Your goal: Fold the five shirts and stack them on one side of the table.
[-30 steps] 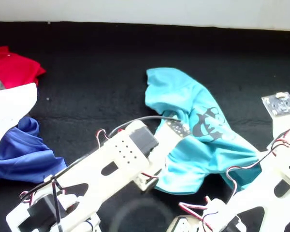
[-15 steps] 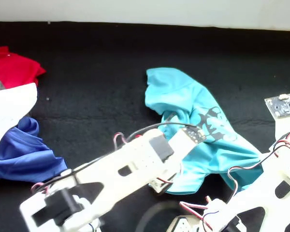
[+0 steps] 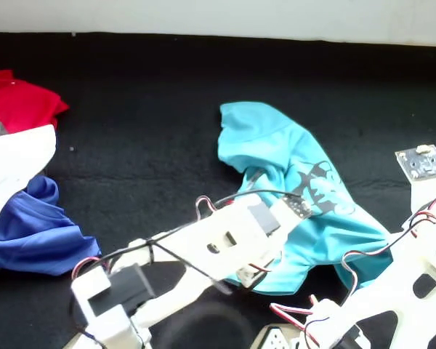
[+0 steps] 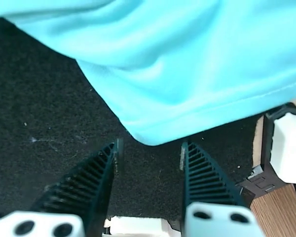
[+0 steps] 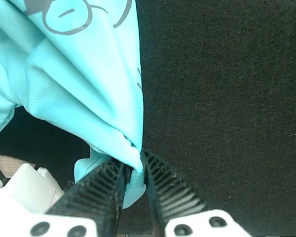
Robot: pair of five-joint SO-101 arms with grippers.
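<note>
Nearest the camera, at the lower centre of the high view, the white plastic left arm [image 3: 225, 243] lies stretched out low over the black felt-like surface [image 3: 145, 109]. Its far end sits over the near edge of the crumpled turquoise shirt with a dark graphic print [image 3: 276, 153].

From that arm's wrist cam, the left gripper [image 4: 150, 148] is partly open with nothing in it. Its black ribbed fingers [image 4: 93, 173] sit either side of the shirt's hem, which bulges down toward the gap between them. The tips look just short of the cloth, but I can't say for sure whether they touch it.

In the lower right corner is the white right arm [image 3: 414, 276]. The right gripper [image 5: 135, 165] is clamped tight on a bunched corner of the same turquoise shirt, with the fabric pinched between the jaws and a bit of it poking out past them.

The turquoise shirt is rumpled and not folded. It runs from about the middle of the frame down toward the lower right.

Well apart from it, along the left edge, three more are heaped together:
- a shiny royal blue shirt [image 3: 29, 233], lowest of the three
- a white shirt [image 3: 14, 167] overlapping it just above
- a red shirt [image 3: 18, 102] toward the upper left

All three are crumpled. A pale wall strip [image 3: 218, 14] runs along the very top.
</note>
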